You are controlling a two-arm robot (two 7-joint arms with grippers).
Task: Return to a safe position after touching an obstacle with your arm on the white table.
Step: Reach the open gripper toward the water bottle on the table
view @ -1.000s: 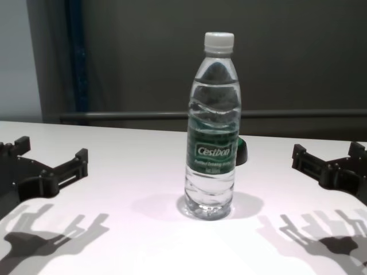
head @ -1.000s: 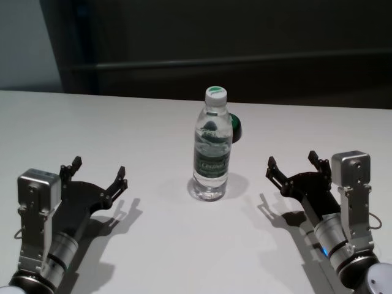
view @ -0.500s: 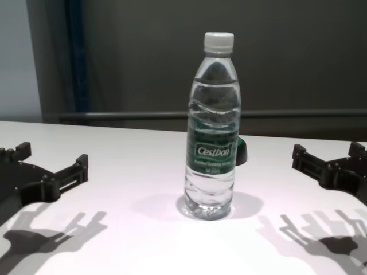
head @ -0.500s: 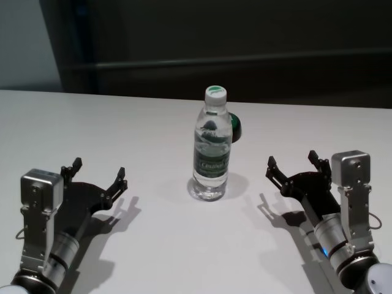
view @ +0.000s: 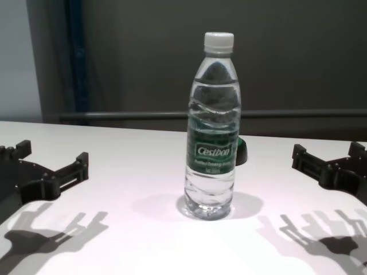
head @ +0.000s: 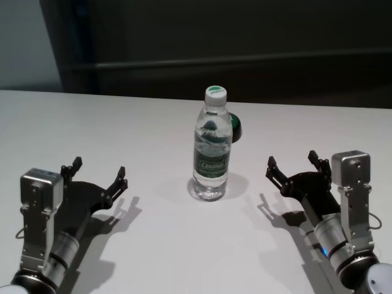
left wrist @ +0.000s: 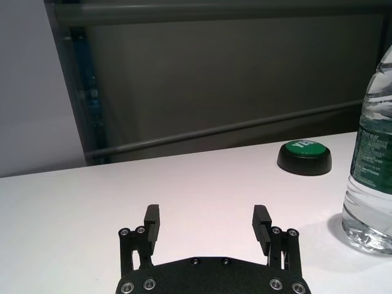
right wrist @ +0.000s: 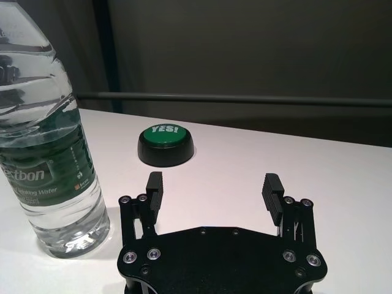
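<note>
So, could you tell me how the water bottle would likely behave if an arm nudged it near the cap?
The Cestbon water bottle stands tall on a narrow base, so a high push would probably tip it. It looks nearly full, so likely fairly heavy. Once down, its round body might roll across the white table.

Only the upright bottle (head: 212, 147) and the button (head: 235, 127) just behind it interrupt the white table (head: 122, 128).

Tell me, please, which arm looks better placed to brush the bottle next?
Probably the right: the right gripper, fingers open, sits slightly nearer the bottle than the left gripper. Both hover apart from it.
</note>
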